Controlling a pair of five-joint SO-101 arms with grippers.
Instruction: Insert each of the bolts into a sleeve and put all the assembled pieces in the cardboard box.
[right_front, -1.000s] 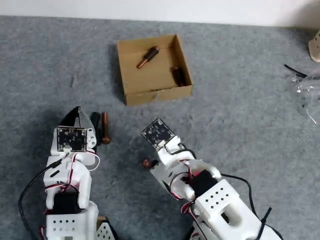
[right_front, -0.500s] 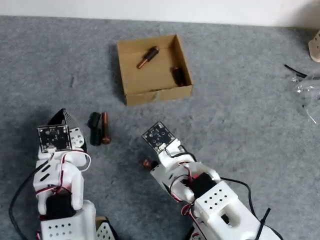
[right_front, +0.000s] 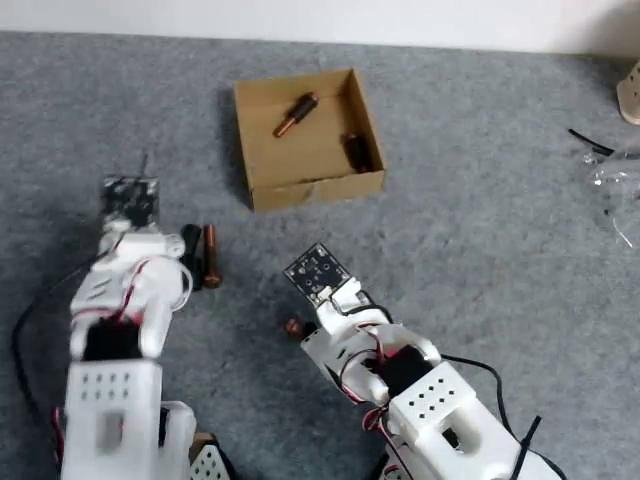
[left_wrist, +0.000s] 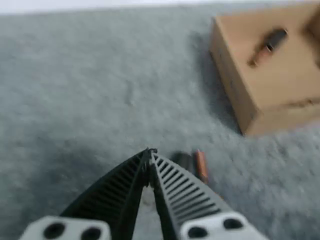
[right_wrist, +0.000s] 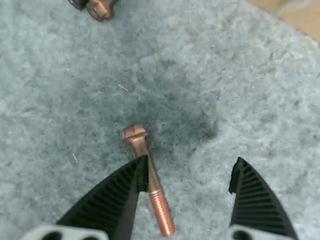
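Note:
The cardboard box (right_front: 262, 170) stands at the back centre with two assembled pieces (right_front: 296, 113) (right_front: 357, 150) inside; it also appears in the left wrist view as the box (left_wrist: 240, 85). A black sleeve (right_front: 190, 257) and a copper bolt (right_front: 210, 256) lie side by side on the carpet, just right of the left arm (right_front: 125, 290). My left gripper (left_wrist: 150, 154) is almost shut and empty, beside the sleeve (left_wrist: 182, 160) and bolt (left_wrist: 201, 165). My right gripper (right_wrist: 187, 172) is open low over a second copper bolt (right_wrist: 147, 180), whose head (right_front: 293, 326) peeks out beside the right arm.
Grey carpet covers the table. A clear plastic bag with a black cable (right_front: 610, 170) lies at the right edge, and a beige object (right_front: 630, 90) sits at the far right corner. The other bolt's head (right_wrist: 100, 7) lies farther off in the right wrist view.
The left arm swung left, then stretched toward the back, and its fingers are just starting to open with nothing in them. Sleeve and bolt stayed put. The right arm has not moved.

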